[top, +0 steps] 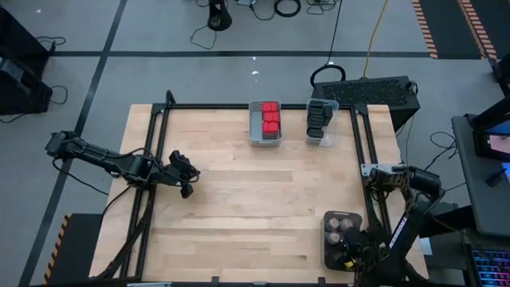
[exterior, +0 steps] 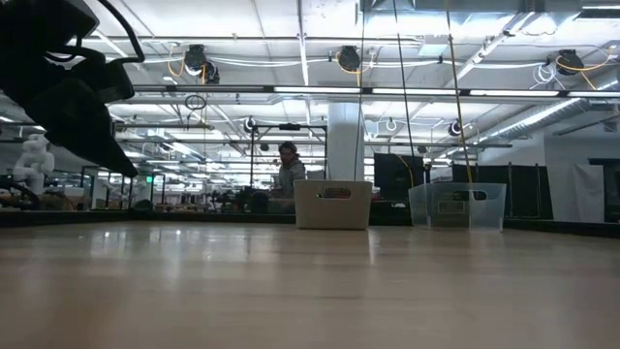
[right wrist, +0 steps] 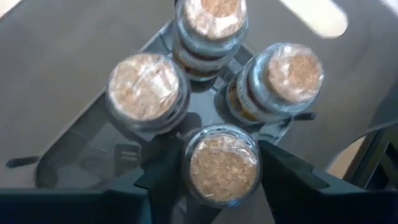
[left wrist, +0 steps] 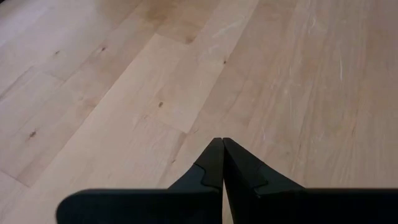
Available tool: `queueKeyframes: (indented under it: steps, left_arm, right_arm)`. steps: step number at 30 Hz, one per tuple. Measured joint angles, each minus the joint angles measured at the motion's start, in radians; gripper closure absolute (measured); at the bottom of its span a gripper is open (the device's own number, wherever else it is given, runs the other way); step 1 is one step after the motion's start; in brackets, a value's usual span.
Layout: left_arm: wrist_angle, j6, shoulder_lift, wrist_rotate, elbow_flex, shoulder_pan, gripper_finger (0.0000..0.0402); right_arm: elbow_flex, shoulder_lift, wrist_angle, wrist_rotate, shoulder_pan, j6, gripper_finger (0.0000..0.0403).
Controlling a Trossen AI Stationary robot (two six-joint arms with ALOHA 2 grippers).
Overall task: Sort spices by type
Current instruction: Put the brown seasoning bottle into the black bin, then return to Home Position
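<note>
— Where do the spices stand?
— Four tan-topped jars [right wrist: 224, 165] sit on the dark tray [top: 330, 249] at the surface's near right corner; the right gripper [right wrist: 211, 171] straddles the nearest jar, fingers spread beside it, contact unclear. Red-capped containers [top: 270, 118] fill the right half of the grey bin [top: 255, 135] at the far edge, black ones [top: 319, 116] the clear bin [top: 325, 140] beside it.
— And what remains?
— Seemingly little: no loose container shows. The left gripper [left wrist: 222, 163], fingers pressed together and empty, hovers over bare wood at left.
</note>
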Motion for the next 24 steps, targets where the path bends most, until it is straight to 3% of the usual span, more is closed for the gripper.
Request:
queueKeyframes:
  steps: [10, 24]
  left_arm:
    - [0.000, 0.000, 0.000, 0.000, 0.000, 0.000, 0.0393]
    - [0.002, 0.002, 0.000, 0.000, 0.000, 0.000, 0.0393]
  right_arm:
    - [0.000, -0.046, -0.021, 0.005, -0.002, 0.004, 0.0141]
    - [-0.001, -0.187, -0.067, 0.014, -0.029, -0.034, 0.0131]
